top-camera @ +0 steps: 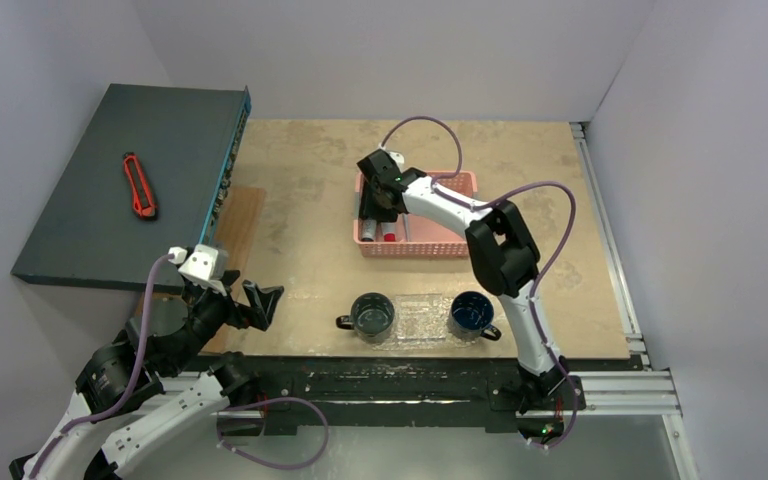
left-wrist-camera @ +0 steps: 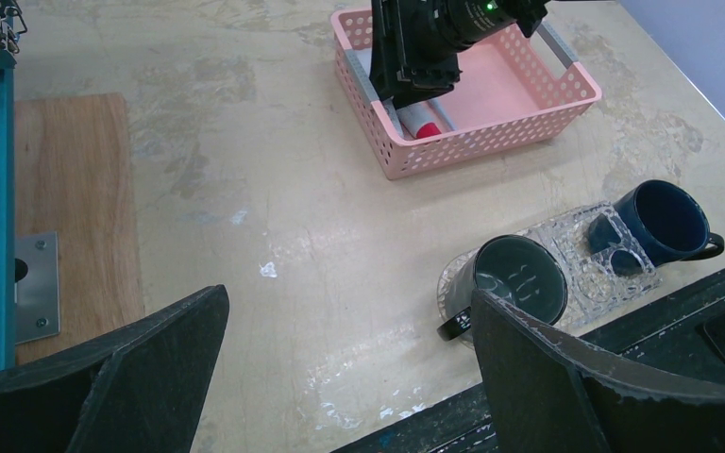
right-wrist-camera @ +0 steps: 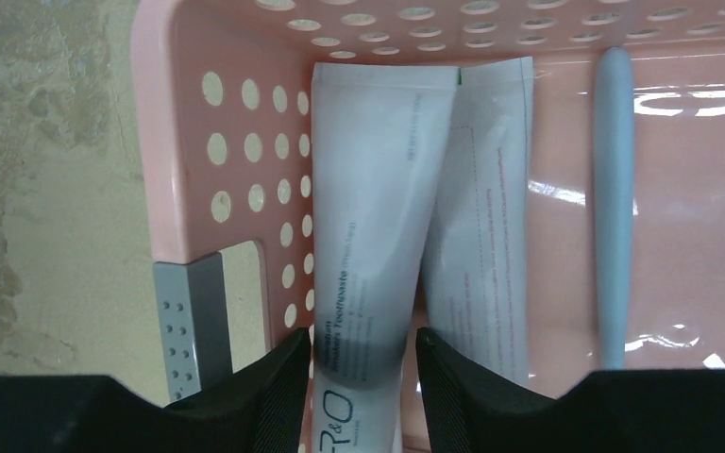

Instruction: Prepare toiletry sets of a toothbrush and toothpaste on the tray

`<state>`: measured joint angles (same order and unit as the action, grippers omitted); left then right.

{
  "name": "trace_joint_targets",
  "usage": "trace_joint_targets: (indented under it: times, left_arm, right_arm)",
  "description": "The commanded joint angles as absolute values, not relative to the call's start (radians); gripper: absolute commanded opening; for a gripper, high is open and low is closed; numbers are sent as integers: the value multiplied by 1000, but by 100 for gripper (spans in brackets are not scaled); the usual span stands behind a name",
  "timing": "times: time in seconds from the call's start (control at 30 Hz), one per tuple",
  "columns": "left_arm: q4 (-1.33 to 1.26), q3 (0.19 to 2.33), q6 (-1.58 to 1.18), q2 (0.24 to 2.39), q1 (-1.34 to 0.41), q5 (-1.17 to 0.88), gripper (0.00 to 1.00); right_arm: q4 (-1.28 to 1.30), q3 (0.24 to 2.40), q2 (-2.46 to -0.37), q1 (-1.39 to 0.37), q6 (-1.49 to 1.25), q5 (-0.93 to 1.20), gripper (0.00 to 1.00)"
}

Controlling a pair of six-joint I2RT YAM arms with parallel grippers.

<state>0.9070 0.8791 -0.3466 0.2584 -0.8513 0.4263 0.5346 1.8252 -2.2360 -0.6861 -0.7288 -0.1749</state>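
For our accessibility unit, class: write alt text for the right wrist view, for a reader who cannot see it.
The right tool is closing on a silvery-grey tube as it lies in the pink basket. A second tube lies against it, and a pale-blue toothbrush lies apart, further right.

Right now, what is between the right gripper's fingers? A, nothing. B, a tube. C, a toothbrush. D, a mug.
B: in the right wrist view the right gripper is closing on one tube lying in the basket, with a finger on each side of it. The toothbrush lies apart, further along the basket floor.
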Motion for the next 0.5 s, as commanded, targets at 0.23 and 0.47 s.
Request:
trace_joint_targets:
  times: [0.23,0.47]
  left_arm:
    - [916,883,-327,249,-838,495,100]
    - [916,884,-328,260,-837,499,100]
  right_arm:
    - [506,1817,-2228,-670,-734,-153,23]
    - [523,1820,-2156,-668,-707,-192,7]
